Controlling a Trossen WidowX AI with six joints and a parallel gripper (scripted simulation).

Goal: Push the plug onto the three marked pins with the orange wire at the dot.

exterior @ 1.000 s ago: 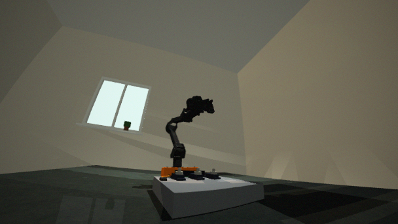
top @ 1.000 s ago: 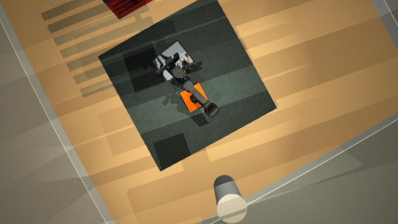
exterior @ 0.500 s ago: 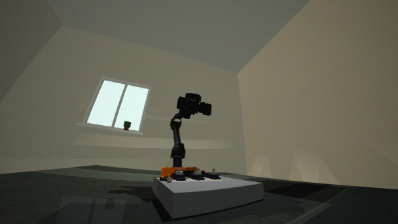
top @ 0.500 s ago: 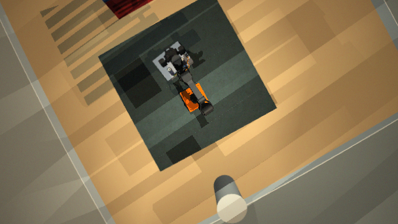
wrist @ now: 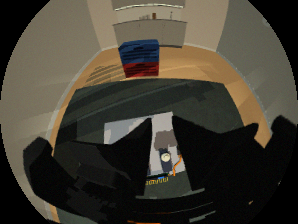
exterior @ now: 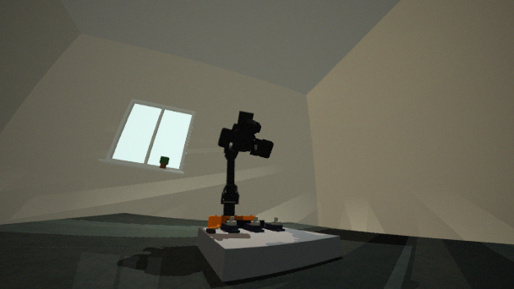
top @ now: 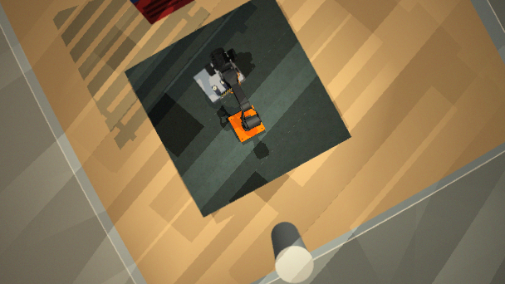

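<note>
The pale grey holder (top: 203, 79) (exterior: 279, 264) (wrist: 116, 132) lies on the dark mat. Several small dark servos with pale tops stand on it; one servo (exterior: 230, 226) (wrist: 165, 160) shows between my fingers in the wrist view. The row of thin yellowish pins (top: 226, 94) (wrist: 156, 182) runs along the holder's edge, with a small blue mark beside it in the wrist view. An orange lead (wrist: 177, 163) runs down near the right finger. The plug cannot be made out. My gripper (wrist: 161, 120) is partly open with nothing between the fingers, high above the holder.
The arm's orange base plate (top: 236, 125) (exterior: 214, 221) stands close to the pin side of the holder. The dark mat (top: 291, 137) (wrist: 200, 102) lies under both. A red and blue box (top: 166, 9) (wrist: 141, 56) stands beyond the mat.
</note>
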